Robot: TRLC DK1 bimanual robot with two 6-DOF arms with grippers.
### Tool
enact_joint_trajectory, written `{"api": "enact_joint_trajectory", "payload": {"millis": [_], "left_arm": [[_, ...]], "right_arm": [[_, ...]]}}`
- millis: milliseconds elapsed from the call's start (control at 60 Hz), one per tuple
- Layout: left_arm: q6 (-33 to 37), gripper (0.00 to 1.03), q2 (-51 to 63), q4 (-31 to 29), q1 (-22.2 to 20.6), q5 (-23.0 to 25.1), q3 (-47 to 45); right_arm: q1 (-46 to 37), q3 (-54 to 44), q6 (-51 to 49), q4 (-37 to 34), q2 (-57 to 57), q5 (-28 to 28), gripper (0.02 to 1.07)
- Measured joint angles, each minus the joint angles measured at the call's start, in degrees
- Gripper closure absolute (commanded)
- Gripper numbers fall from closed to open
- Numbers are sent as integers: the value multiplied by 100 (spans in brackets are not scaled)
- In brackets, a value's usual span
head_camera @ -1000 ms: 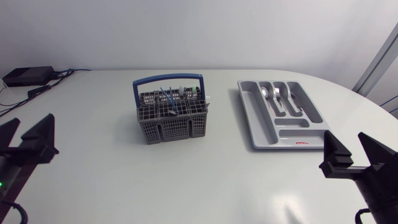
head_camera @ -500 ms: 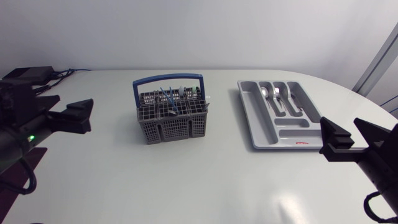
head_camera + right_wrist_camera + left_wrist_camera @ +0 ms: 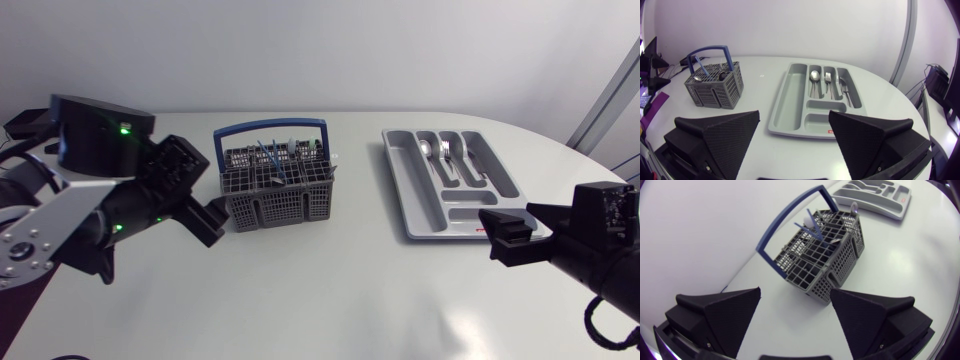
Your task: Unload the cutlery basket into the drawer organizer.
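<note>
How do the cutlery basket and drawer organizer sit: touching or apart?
Apart. Head view: bare table lies between the cutlery basket and the drawer organizer.

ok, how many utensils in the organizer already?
3, in adjacent long slots of the grey plastic drawer organizer: silver metal spoon, fork, likely a knife. More may be stacked underneath.

The dark grey plastic cutlery basket [image 3: 827, 265] ahead of the matte black left gripper [image 3: 796, 292] had square-grid lattice walls and a blue arched handle [image 3: 787, 218]; thin blue stems [image 3: 813, 222] stood among its cells. Ahead of the matte black right gripper [image 3: 794, 114], the pale grey moulded drawer organizer [image 3: 790, 100] carried a small red mark [image 3: 830, 132] on its near rim and held shiny silver metal cutlery [image 3: 827, 80]. Both grippers' fingers bore a fine dimpled texture. The smooth tabletop [image 3: 330, 290] was plain white
</note>
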Motion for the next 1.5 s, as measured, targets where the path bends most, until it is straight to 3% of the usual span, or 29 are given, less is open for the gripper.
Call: {"api": "enact_joint_trajectory", "payload": {"millis": [150,267,500,667,917,1250,1500], "left_arm": [[739,6,588,483,-142,4,52],[1335,6,938,859,-208,96,70],[2201,7,1180,890,-369,883,289],[2669,8,1266,719,-389,1436,557],[3289,24,1534,785,-214,1880,669],[4122,69,2111,1467,68,1904,754],[4610,73,2391,1617,120,2009,782]], "right_arm": [[245,203,-433,-122,125,2,8],[319,256,-994,-144,361,136,15],[706,262,-2210,-286,422,380,14],[1045,162,-2522,-175,166,365,14],[1099,157,-2603,26,144,92,14],[1204,-151,-2736,289,184,68,14],[1204,-205,-2861,343,184,68,14]]}}
